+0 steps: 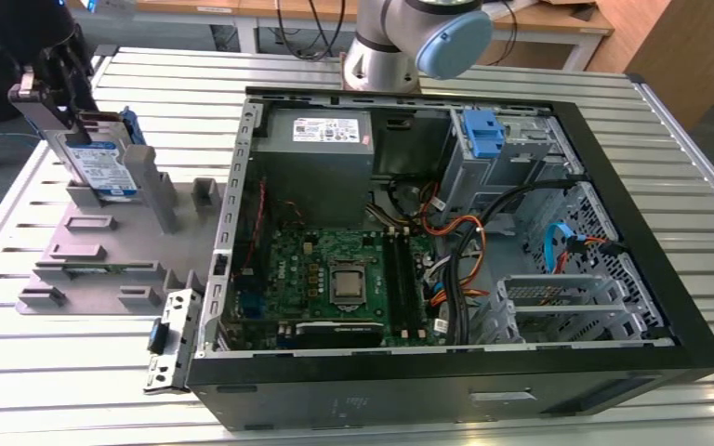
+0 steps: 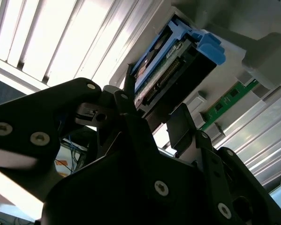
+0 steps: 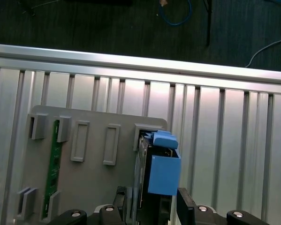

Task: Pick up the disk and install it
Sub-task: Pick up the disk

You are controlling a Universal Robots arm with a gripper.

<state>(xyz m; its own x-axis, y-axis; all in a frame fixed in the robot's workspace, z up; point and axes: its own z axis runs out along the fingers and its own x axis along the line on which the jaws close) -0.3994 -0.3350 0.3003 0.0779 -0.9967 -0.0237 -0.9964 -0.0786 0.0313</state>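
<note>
1. Silver metal framed in blue plastic: the disk (image 1: 99, 167) stands on end in a slot of the grey holder plate (image 1: 109, 232), at the plate's far corner towards the exterior view's left.
2. My gripper (image 1: 82, 130) hangs right over the disk's upper end.
3. In both wrist views the disk (image 3: 163, 173) (image 2: 170, 70) lies between my jaws, one on each broad side. I cannot tell whether they press on it or merely flank it (the gap looks very slight).
4. The disk's lower end sits among the plate's grey posts, so it shows as seated in the holder, not lifted clear.
5. The holder plate (image 3: 93, 183) lies flat on the slatted aluminium table (image 1: 72, 372), near the table's edge on the exterior view's left.
6. A green memory module (image 3: 51, 164) rests in another slot of the same plate, well apart from the disk.
7. An open computer case (image 1: 456, 400) lies on its side just beside the plate and covers the middle of the table, out towards the edge on the exterior view's right.
8. Inside the case, the grey power supply (image 1: 320, 135) sits at the far wall. The green motherboard (image 1: 332, 279) lies below it, and a blue latch piece (image 1: 486, 132) stands on a metal cage near the far corner.
9. My arm (image 1: 413, 37) reaches in from the exterior view's upper left, above the holder plate.
</note>
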